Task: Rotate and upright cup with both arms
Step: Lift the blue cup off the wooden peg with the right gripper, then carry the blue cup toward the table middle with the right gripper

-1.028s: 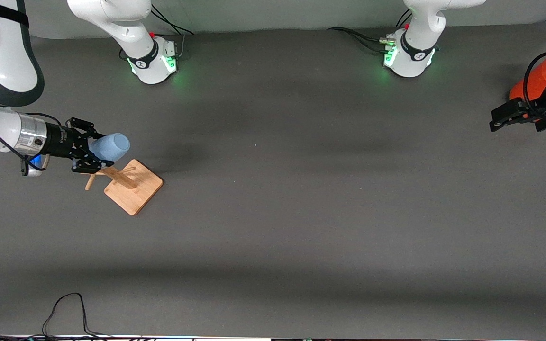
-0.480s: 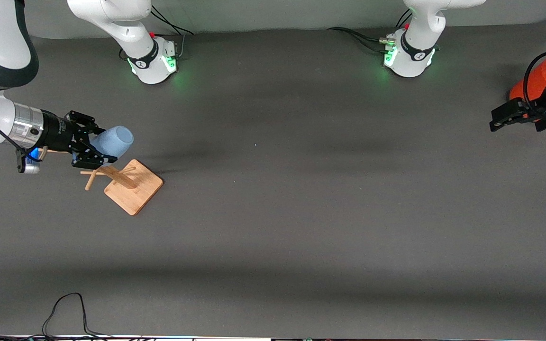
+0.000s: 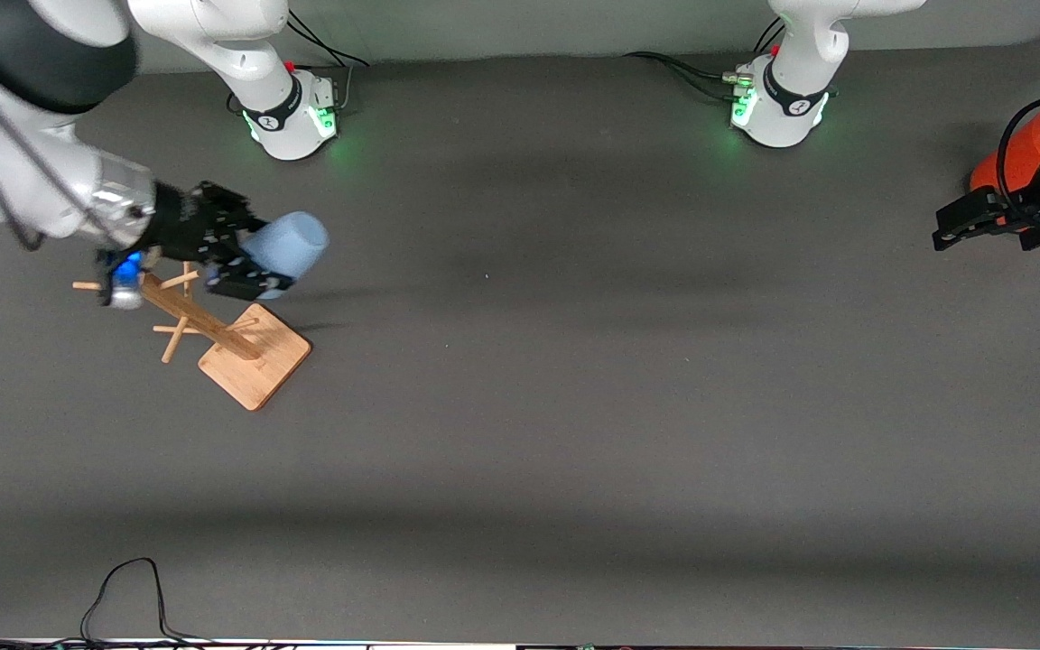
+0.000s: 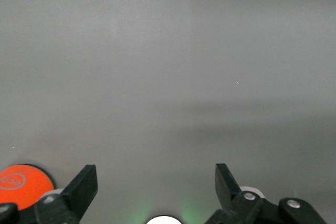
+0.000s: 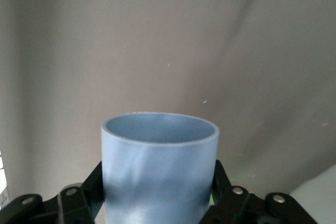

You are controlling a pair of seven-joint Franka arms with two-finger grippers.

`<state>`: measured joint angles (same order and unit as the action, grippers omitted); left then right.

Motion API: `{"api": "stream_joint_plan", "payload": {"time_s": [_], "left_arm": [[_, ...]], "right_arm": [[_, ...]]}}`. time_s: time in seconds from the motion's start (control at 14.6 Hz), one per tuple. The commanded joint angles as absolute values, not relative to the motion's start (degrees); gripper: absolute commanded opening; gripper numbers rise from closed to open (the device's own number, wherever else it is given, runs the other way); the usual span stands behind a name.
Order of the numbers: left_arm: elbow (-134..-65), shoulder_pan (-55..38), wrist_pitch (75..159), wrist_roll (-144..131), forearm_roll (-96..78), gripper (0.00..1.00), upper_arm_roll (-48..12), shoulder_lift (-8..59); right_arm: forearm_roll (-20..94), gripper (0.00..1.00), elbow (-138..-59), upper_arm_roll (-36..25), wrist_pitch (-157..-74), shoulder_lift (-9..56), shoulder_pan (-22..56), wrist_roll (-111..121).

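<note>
The cup [image 3: 287, 245] is lying sideways in the air above the wooden rack [image 3: 231, 348], its mouth tipped toward the right gripper [image 3: 245, 262] clamping it. The left gripper [image 3: 967, 221] is waiting with fingers spread beside the orange can [image 3: 1021, 149], at its end of the worktop [image 3: 574, 406].

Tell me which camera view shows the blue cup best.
The right wrist view: the cup fills it close up, open rim tipped toward the camera, clamped in the right gripper. The front view shows the cup small, held on its side above the wooden rack. The left wrist view shows none of it.
</note>
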<state>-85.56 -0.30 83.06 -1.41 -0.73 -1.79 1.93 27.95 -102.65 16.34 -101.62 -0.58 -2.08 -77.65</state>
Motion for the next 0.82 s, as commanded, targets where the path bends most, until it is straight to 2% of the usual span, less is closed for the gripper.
{"api": "stream_joint_plan", "payload": {"time_s": [0.0, 0.48, 0.62, 0.75], "left_arm": [[-85.4, -0.1, 83.1, -1.9, -1.1, 1.00, -1.9, 1.5], [-85.4, -0.1, 83.1, -2.0, -1.1, 1.00, -2.0, 1.5], [-85.4, -0.1, 83.1, -2.0, -1.1, 1.00, -2.0, 1.5], [-85.4, -0.1, 83.1, -2.0, -1.1, 1.00, -2.0, 1.5]], "right_arm": [[27.3, 0.54, -101.8, 23.2, -108.2, 0.9, -2.3, -83.6], [7.8, 0.54, -102.0, 42.2, -122.9, 11.1, -1.1, -106.7], [-2.1, 0.54, -102.0, 45.8, -125.1, 16.0, 1.1, -115.5], [-12.8, 0.54, -102.0, 46.2, -125.8, 21.4, 6.9, -124.2]]}}
